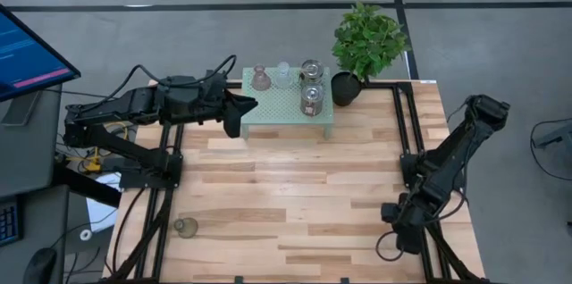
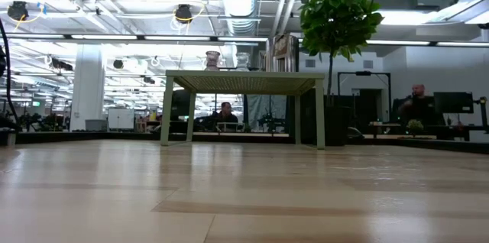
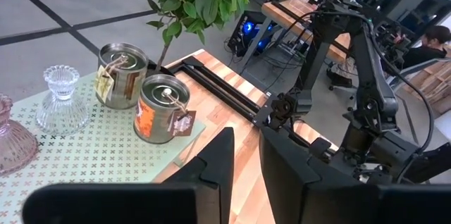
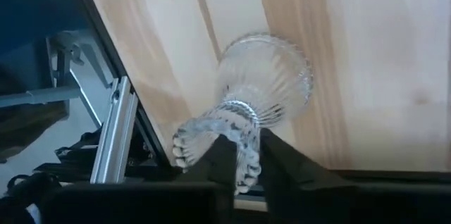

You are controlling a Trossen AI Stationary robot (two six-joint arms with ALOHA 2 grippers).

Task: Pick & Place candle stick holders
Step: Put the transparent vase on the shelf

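My right gripper (image 4: 243, 155) pinches the rim of a clear ribbed glass candle stick holder (image 4: 261, 90), standing upright below my fingers at the wooden table (image 4: 366, 55) edge. My left gripper (image 3: 245, 155), fingers nearly together, hovers empty beside the mint-green perforated stand (image 3: 91, 153).

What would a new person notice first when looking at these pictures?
Probably the mint-green stand at the table's far edge, carrying a pinkish glass holder, a clear one and two silvery jars, with a leafy potted plant beside it. The left gripper hangs at the stand's left end, empty. In the right wrist view, the right gripper is closed on another clear glass holder.
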